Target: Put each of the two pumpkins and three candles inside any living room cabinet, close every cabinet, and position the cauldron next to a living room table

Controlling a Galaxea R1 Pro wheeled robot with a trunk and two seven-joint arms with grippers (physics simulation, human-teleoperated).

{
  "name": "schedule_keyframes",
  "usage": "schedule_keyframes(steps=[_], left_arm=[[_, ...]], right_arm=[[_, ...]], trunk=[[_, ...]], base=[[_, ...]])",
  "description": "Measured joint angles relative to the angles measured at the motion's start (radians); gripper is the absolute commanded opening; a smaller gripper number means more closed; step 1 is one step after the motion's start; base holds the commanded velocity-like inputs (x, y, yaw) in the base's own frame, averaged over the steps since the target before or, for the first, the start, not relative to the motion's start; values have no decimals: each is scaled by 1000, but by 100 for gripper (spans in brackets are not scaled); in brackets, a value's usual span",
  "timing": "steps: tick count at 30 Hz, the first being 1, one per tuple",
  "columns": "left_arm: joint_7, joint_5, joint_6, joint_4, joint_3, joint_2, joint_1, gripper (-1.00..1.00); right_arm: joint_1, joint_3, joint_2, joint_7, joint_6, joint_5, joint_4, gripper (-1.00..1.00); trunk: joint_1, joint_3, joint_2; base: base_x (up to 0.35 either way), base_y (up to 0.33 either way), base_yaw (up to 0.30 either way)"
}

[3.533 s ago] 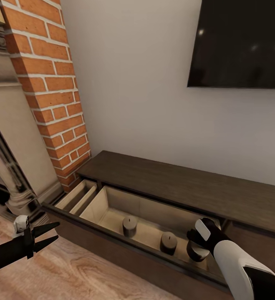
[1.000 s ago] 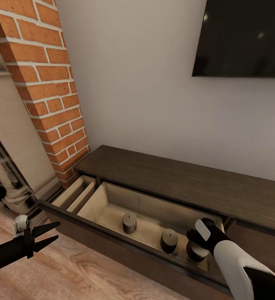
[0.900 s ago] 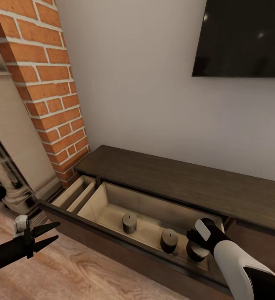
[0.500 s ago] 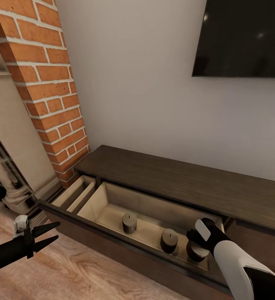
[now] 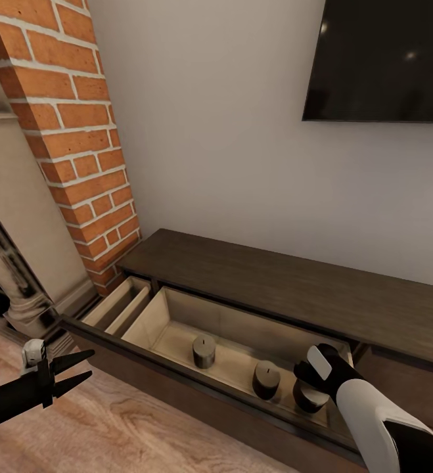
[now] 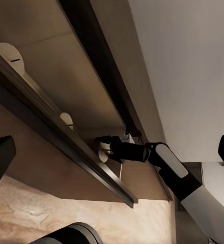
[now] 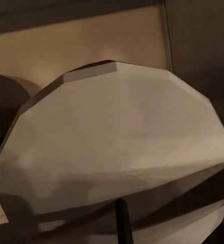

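Observation:
The low dark brown cabinet (image 5: 295,289) stands against the wall with its wide drawer (image 5: 196,387) pulled out. Three candles stand upright on the drawer's pale floor: one on the left (image 5: 204,351), one in the middle (image 5: 266,380) and one on the right (image 5: 310,398). My right gripper (image 5: 308,384) reaches down into the drawer and is shut on the right candle (image 7: 117,147), which looms close in the right wrist view. My left gripper (image 5: 78,372) hangs open over the floor, left of the drawer, holding nothing. The pumpkins, the cauldron and the table are out of view.
A red brick chimney (image 5: 71,131) and a stone fireplace (image 5: 12,217) rise to the left of the cabinet. A black TV (image 5: 387,59) hangs on the wall above it. A narrower drawer compartment (image 5: 121,303) sits at the left end. Wood plank floor (image 5: 111,433) lies in front.
The head camera shifted slightly after the oldest frame. The arms, the candles and the drawer have not moved.

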Motion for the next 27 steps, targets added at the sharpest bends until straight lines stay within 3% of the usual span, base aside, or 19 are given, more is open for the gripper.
schedule_keyframes(steps=[20, 27], left_arm=[[-1, 1, 0, 0, 0, 0, 0, 100], [-1, 1, 0, 0, 0, -1, 0, 100]], right_arm=[[0, 0, 1, 0, 0, 0, 0, 100], [0, 0, 2, 0, 0, 0, 0, 100]], trunk=[[0, 0, 0], [-1, 12, 1]], base=[[0, 0, 0], [0, 0, 0]])
